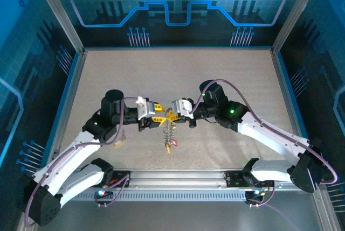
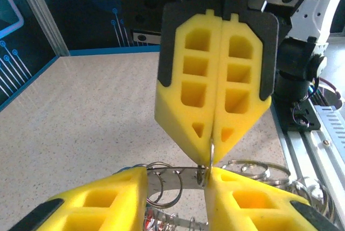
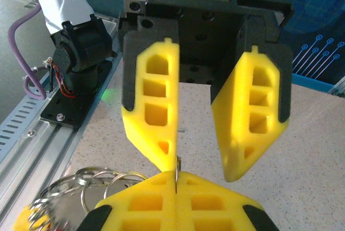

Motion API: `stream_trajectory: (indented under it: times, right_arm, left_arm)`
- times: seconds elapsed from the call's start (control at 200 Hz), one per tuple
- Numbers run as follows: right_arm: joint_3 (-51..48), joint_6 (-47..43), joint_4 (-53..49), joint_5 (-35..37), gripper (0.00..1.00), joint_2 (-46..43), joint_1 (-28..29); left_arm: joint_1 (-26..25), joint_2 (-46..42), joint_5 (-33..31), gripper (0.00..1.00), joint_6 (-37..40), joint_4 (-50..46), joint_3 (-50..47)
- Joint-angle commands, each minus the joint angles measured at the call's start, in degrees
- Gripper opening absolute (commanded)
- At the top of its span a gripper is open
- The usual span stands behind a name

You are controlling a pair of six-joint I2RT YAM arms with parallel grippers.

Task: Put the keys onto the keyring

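Nearest, along the near edge of the bench: a slotted metal rail carrying both arm bases.

Further in, above the bench centre, tip to tip and almost touching: left claw and right claw.

Right claw pressed fully shut on a thin silvery metal edge, probably the keyring seen edge-on, though too slim to be sure. Held up clear of the bench, apparently to let the rest hang free and to leave the ring reachable from the opposite side.

Left claw gaping, fingers spread on either side of that same metal edge and seemingly clamping nothing. Judged to be lined up for a hold on the ring, facing its partner squarely.

Dangling just below the two claws: a short string of wire loops and keys, ending in small red and yellow tags low over the bench centre.

Farthest, beyond the far edge of the bench: a blue backdrop printed with circuit-style lines and part of a gear shape.

No brand, label or legible writing anywhere, not even on the tags at this size.
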Motion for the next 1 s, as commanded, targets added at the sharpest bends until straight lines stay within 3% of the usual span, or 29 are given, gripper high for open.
stream_trajectory:
  times: [0.0,0.34,0.765,0.855,0.9,0.996]
  right_arm:
    - [-0.4,0.75,2.65,-3.1,0.0,-1.75,-0.38]
    - [0.56,-0.39,1.77,-1.33,0.0,0.13,0.89]
    - [1.06,-0.7,2.32,0.82,0.0,1.24,1.51]
    - [0.59,0.08,3.66,1.08,0.0,0.97,1.53]
    - [0.52,0.25,4.0,1.15,0.0,0.97,1.49]
    - [0.56,-0.39,3.65,1.53,0.0,0.92,1.46]
  left_arm:
    - [0.27,1.0,1.29,0.3,2.25,-3.12,2.11]
    - [0.25,0.96,2.53,0.19,-0.2,0.27,1.74]
    - [0.29,1.27,4.23,0.18,-1.22,1.71,1.37]
    - [0.25,1.68,4.55,0.11,-1.18,1.46,1.55]
    - [0.25,1.76,4.71,0.0,-1.26,1.43,1.64]
    - [0.25,1.66,4.69,0.0,-1.67,2.86,1.15]
